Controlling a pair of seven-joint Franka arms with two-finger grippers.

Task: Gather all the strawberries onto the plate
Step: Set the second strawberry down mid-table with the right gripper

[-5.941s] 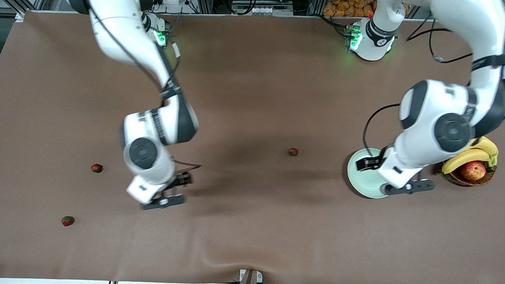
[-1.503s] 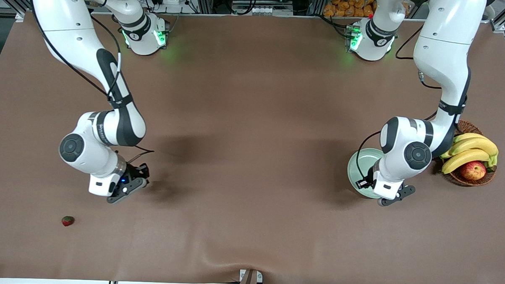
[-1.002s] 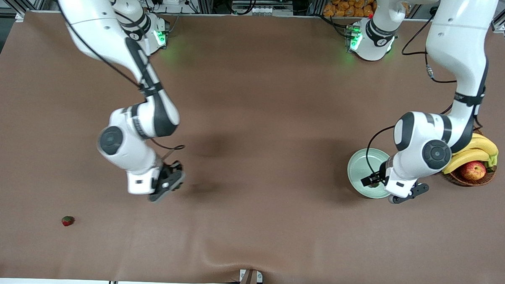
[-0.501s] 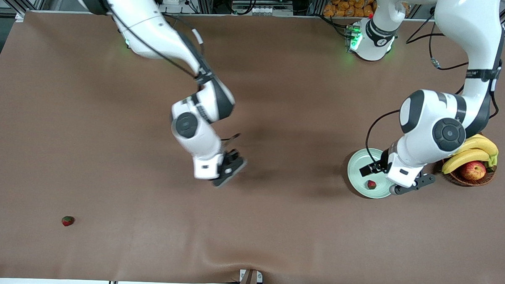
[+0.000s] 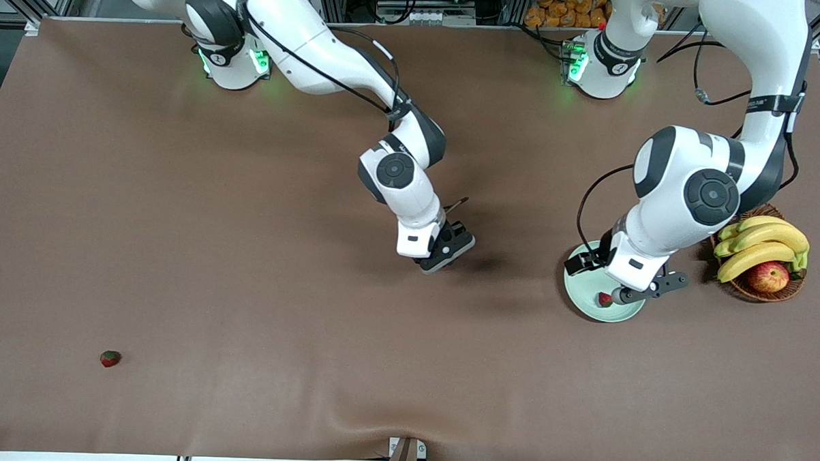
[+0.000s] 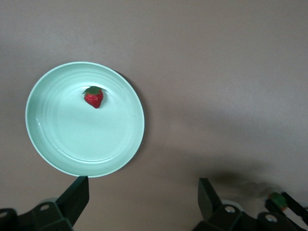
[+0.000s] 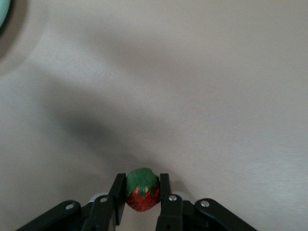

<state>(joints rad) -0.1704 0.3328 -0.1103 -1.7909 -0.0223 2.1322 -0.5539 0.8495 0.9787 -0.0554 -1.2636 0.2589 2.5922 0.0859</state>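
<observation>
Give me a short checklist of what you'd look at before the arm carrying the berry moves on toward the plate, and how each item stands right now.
1. Strawberry clamped between the right gripper fingers: ok.
2. Right gripper over bare table, not yet over the plate: not ok.
3. Free room on the plate beside the strawberry already there: ok.
4. Left gripper open and hanging over the plate's edge, in the way: not ok.
5. Last strawberry on the table toward the right arm's side, uncollected: not ok.

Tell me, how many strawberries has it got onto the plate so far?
One strawberry lies on the plate, under the open left gripper. The right gripper is shut on a second strawberry over the table's middle. A third strawberry waits on the right arm's side of the table.
</observation>
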